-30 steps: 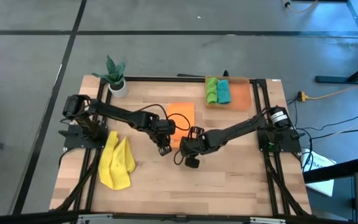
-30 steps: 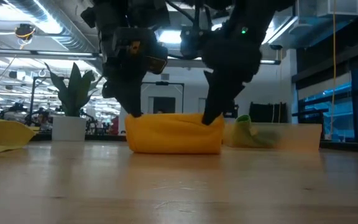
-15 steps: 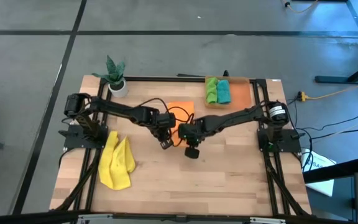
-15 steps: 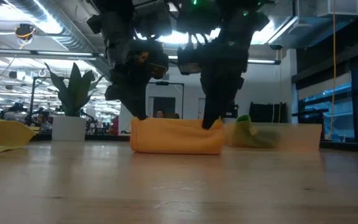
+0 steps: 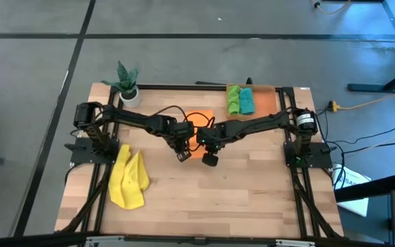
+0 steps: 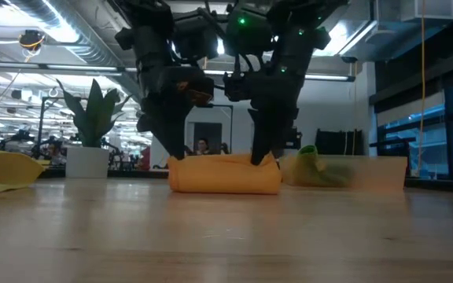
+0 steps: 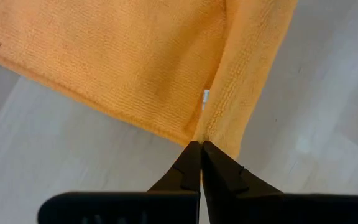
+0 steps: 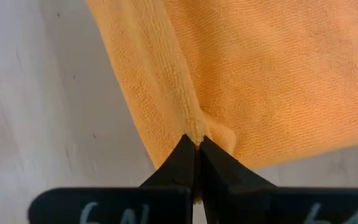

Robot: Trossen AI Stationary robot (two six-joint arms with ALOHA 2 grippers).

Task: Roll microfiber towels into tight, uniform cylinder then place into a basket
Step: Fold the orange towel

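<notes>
Bright overhead light, backlit blurry low view

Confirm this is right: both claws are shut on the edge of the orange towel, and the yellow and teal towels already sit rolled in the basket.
Not quite. The towels in the basket are the green towel and the teal towel; the high view shows the yellow towel lying unrolled on the table near the left arm. The rest holds: the left claw and the right claw are both shut on the orange towel.

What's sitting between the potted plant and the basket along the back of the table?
Nothing: in the high view the tabletop is bare between the potted plant and the basket. The orange towel lies nearer the front, off that line.
</notes>
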